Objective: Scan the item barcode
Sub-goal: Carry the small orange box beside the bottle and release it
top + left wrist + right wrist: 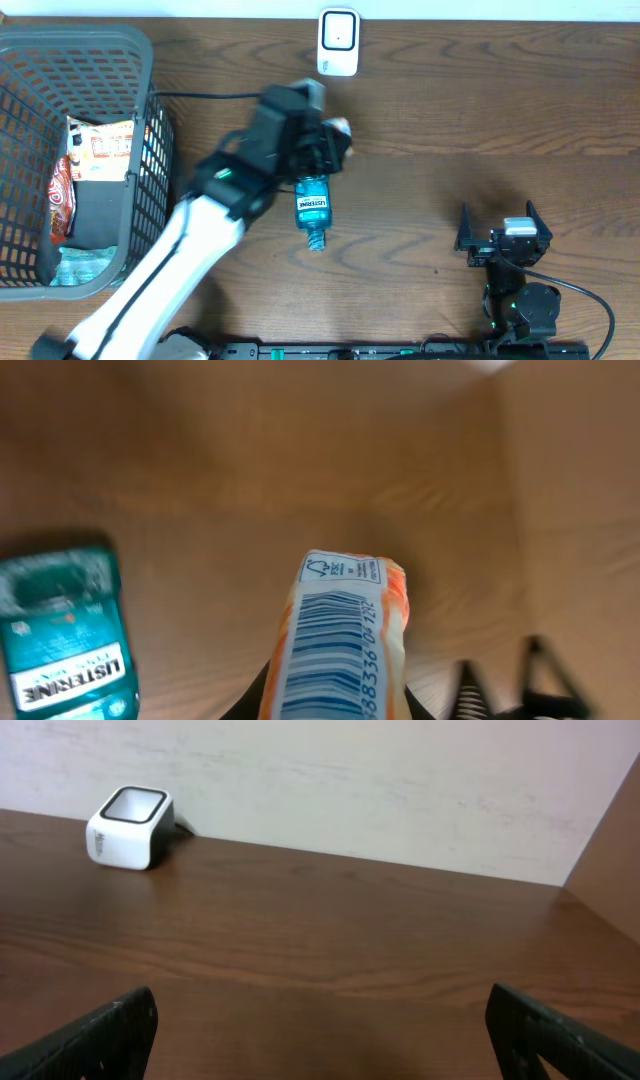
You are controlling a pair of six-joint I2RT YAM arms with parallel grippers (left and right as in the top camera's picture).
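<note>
- We see a brown wooden table (480, 120).
- On it we find a grey basket (80, 40) at the left.
- A white scanner (338, 42) sits at the far edge.
- A teal mouthwash bottle (312, 208) lies mid-table.

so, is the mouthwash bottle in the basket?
No, the mouthwash bottle lies on the table, outside the basket.

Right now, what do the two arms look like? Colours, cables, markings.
Left arm: white link shells, black joints and wrist block, a small green light near the wrist, and a grey camera housing on top. Right arm: all black, with a pale grey camera module at the wrist, slim black jaws, a black cable looping off its side and a green light low down. No readable markings.
</note>
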